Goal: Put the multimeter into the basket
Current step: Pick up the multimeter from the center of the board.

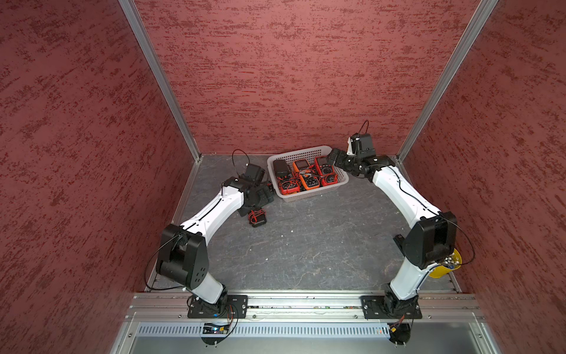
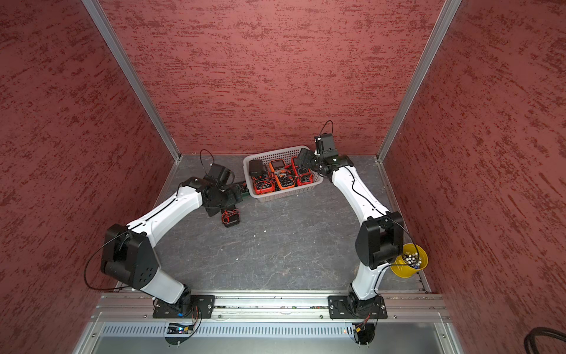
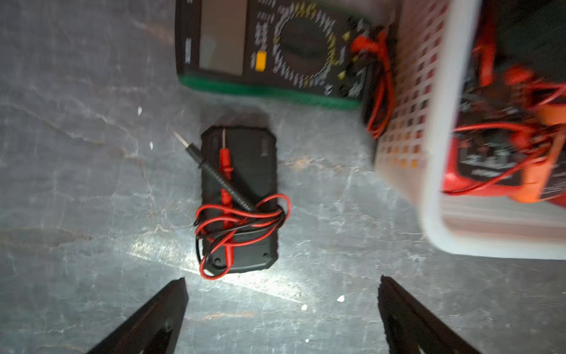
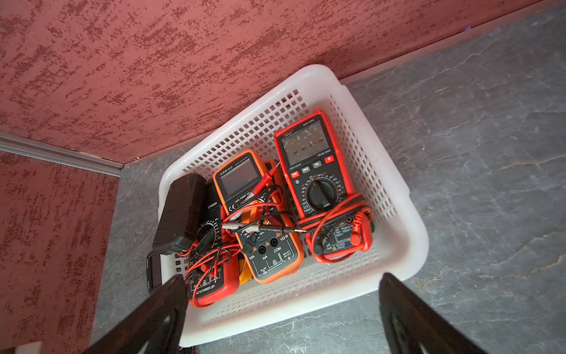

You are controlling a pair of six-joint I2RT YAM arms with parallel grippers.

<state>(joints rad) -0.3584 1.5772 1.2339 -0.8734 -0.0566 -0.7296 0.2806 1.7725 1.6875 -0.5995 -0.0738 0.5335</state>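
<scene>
**Nearly full basket, two meters left outside**

Noted: left gripper (image 3: 282, 278) spread wide, empty, over the table (image 3: 76, 184) just short of the small black multimeter (image 3: 242, 196). That meter lies face down near the basket (image 3: 407, 122). Its leads (image 3: 245, 220) are looped loosely round it, and one probe tip pokes past its edge. A green-edged multimeter (image 3: 269, 52) sits just beside the basket wall, its own wires bunched against the grid. Right gripper (image 4: 282, 275) also wide, empty, above the basket, which holds several meters.

Likely trouble:
- A finger could hook a slack loop and drag the black meter rather than lift it.
- Trailing wire could snag the rim on the way in.
- A low carry could shove the basket or the green-edged multimeter.
- A drop onto the piled meters may leave it perched and unsteady.
</scene>
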